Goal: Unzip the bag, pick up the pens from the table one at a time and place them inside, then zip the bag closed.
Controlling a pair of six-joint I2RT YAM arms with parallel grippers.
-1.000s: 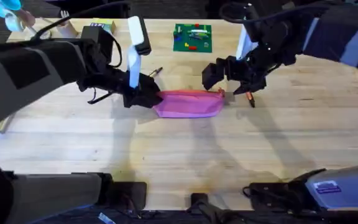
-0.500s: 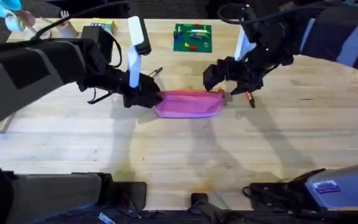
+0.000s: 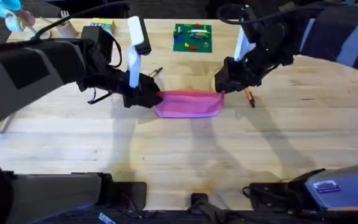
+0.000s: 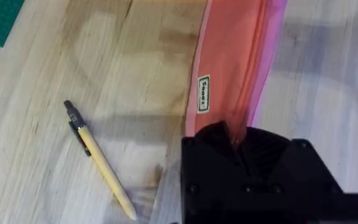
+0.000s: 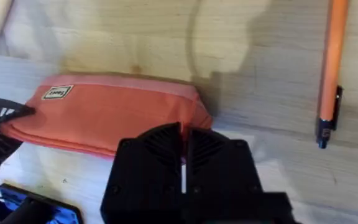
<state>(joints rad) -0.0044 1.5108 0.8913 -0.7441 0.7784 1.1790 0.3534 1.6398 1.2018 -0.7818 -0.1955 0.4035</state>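
- Risk, as I judge it: the right gripper (image 3: 224,87) sits at the bag's (image 3: 188,103) end farthest from the left gripper (image 3: 143,96), where a zip pull would be; no pull can be made out, so its fingers may be pinching only fabric, or nothing; a pull along the bag would then drag the whole bag, not the zipper.
- Second risk: if the left gripper's hold on its end is shallow, the bag could slide out once the right arm tugs; the bag would crumple or skid across the table (image 3: 185,155).
- Third risk: the orange pen (image 3: 249,96) lies just beside the right gripper, past that end of the bag; a sideways sweep could knock it and roll it away; the tan pen (image 4: 99,160) lies near the left gripper's end, on the bag's far side, and could be nudged the same way.
- Left gripper: closed onto the bag's end; in its wrist view the fabric (image 4: 232,68) runs straight into the clamped fingers; grasping the bag.
- Right gripper: fingers drawn together with only a thin slit between them in its wrist view (image 5: 183,163), at the bag's end (image 5: 104,115); clenched, but whether anything is caught I cannot tell.
- The bag is held upright by its end between the two grippers, zipper apparently not yet opened; both pens lie outside it.
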